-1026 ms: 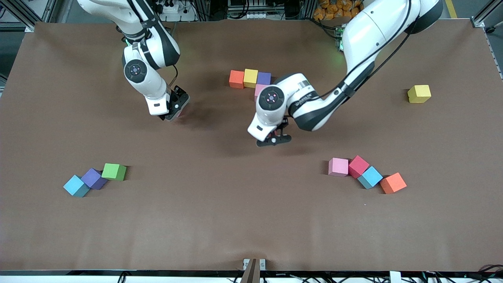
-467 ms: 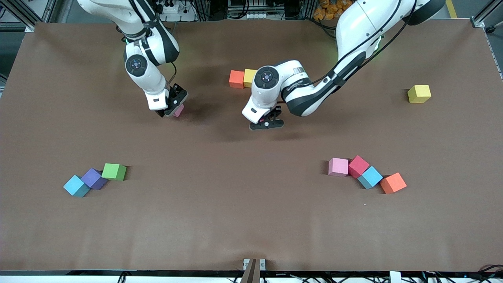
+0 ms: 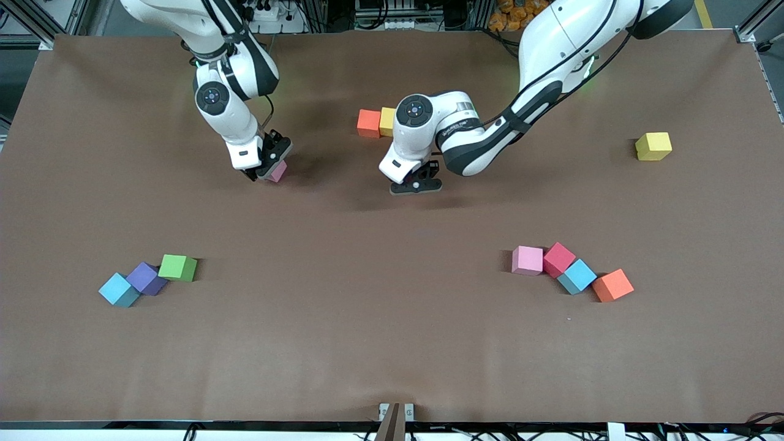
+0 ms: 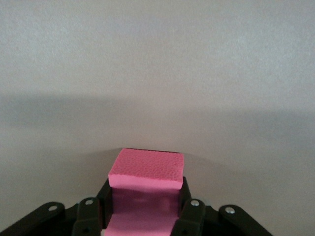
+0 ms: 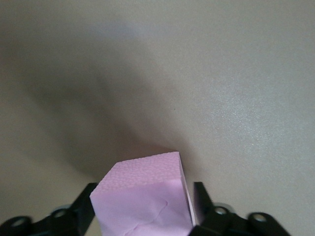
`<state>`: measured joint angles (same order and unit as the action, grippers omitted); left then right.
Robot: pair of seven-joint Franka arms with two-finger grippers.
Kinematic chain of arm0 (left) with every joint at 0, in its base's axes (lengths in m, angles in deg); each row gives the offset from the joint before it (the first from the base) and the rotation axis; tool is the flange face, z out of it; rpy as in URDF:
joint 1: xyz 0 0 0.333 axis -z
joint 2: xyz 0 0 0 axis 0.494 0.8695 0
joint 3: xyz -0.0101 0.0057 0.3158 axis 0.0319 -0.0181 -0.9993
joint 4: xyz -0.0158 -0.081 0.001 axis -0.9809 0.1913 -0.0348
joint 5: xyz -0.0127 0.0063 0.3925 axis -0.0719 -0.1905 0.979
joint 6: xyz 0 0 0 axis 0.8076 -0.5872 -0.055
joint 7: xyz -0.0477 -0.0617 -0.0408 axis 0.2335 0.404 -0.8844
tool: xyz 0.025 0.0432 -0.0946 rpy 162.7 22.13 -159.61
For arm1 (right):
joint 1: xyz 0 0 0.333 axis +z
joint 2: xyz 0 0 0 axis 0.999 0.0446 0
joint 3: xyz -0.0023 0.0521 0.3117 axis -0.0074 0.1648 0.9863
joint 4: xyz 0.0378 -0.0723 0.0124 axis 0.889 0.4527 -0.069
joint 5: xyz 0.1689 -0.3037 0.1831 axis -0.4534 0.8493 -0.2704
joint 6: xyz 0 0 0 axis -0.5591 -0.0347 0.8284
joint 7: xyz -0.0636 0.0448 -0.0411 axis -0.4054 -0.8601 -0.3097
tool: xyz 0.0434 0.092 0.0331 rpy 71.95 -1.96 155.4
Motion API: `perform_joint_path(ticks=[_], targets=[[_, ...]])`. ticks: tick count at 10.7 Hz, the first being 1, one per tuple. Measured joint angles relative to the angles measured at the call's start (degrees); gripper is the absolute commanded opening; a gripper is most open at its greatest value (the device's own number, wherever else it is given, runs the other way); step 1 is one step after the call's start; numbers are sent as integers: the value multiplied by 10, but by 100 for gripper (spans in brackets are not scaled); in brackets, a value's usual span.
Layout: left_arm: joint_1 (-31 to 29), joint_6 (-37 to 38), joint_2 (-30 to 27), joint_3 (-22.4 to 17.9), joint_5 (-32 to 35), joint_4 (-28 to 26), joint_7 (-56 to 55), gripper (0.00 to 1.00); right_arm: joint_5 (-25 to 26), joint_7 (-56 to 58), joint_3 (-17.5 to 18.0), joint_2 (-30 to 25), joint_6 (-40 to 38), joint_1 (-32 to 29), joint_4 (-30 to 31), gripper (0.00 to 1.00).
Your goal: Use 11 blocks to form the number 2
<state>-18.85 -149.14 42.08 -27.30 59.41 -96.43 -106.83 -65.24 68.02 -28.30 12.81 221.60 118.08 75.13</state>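
Observation:
An orange block (image 3: 368,122) and a yellow block (image 3: 386,120) lie side by side in a row near the robots' bases. The left arm hides whatever continues that row. My left gripper (image 3: 415,184) is low over the table just camera-side of the row, shut on a deep pink block (image 4: 146,167). My right gripper (image 3: 269,168) is over bare table toward the right arm's end, closing around a pale pink block (image 5: 140,196), which also shows in the front view (image 3: 278,172).
Loose blocks lie nearer the camera. Toward the left arm's end are pink (image 3: 527,260), red (image 3: 558,258), light blue (image 3: 576,275) and orange (image 3: 612,285), and a lone yellow one (image 3: 653,146). Toward the right arm's end are green (image 3: 178,267), purple (image 3: 146,278) and light blue (image 3: 119,289).
My left gripper has moved with its block away from the camera toward the row, and its arm now covers the purple and pink blocks. My right gripper has shifted slightly, and its block now shows.

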Motion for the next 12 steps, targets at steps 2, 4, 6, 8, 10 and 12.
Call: perform_joint_path(ticks=[2,4,6,8,10,12], targets=[[7,0,0,5,10,-2,-15,10,0,2,0,0,3,0,-3,21],[12,0,-1,8,17,-7,-17,10,0,2,0,-1,7,0,-15,21],[13,0,-2,11,43,-17,-26,10,-1,-3,1,-1,7,0,-41,20],[13,-1,-2,11,48,-20,-36,10,-1,-36,5,-1,6,10,-65,20],[14,-1,-4,12,48,-22,-37,10,-1,-74,7,2,-3,45,-91,20],[18,-3,-5,12,48,-25,-38,10,-1,-87,9,13,-8,84,-115,20]])
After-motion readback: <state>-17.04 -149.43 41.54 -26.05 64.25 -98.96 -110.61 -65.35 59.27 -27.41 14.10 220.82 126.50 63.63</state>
